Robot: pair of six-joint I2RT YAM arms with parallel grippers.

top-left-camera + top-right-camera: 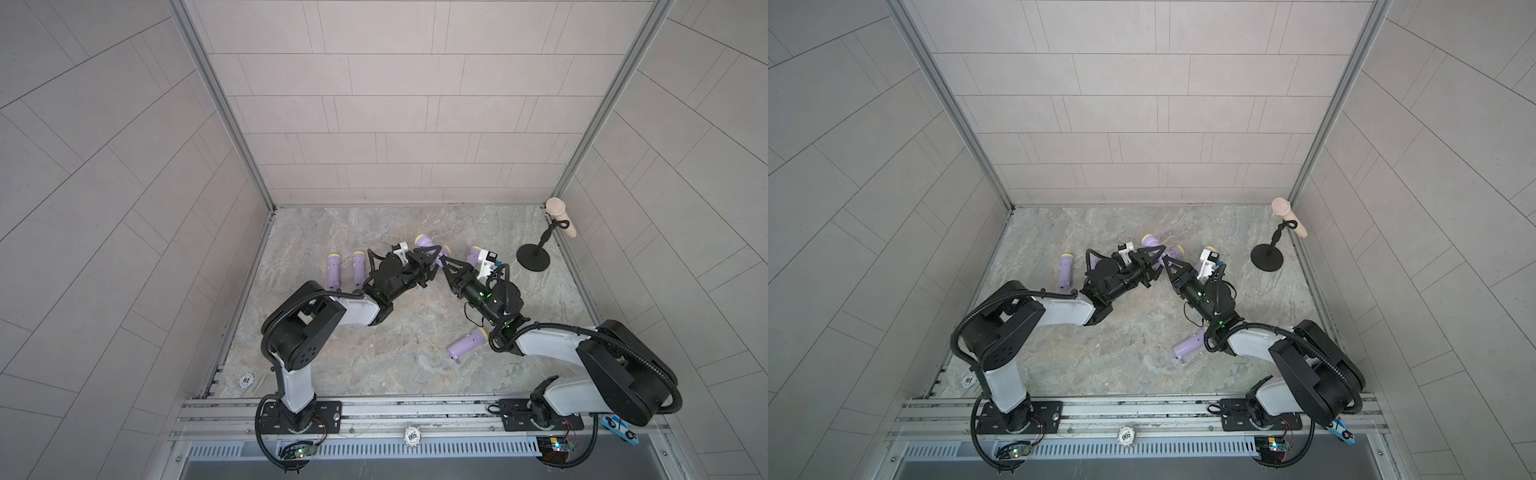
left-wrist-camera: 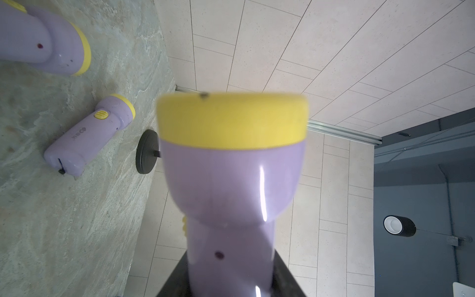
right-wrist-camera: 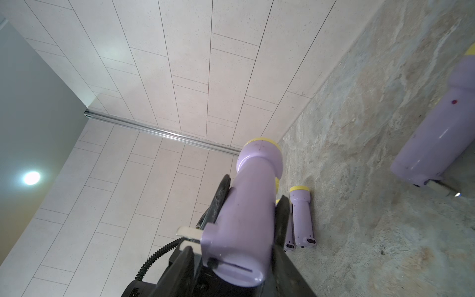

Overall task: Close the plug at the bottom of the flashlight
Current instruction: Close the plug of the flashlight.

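Marble tabletop [image 1: 374, 365]; left jaws clamp flashlight [image 3: 249, 205], plug [image 3: 189, 233] out.

Hiding part of the held lilac plastic flashlight [image 1: 424, 240] behind the left gripper [image 1: 432, 253] in both top views. Blurring that flashlight in the left wrist view, running its handle off the frame edge and covering part of the round black stand base [image 2: 144, 151]. Cropping a neighbouring lilac flashlight [image 2: 38, 36] at that view's corner. Burying the head of the lone lilac flashlight [image 1: 1187, 347] under the right forearm [image 1: 1250, 343] in a top view. Leaving contact between the right gripper [image 1: 444, 261] and white plug prongs [image 3: 186, 232] unclear.
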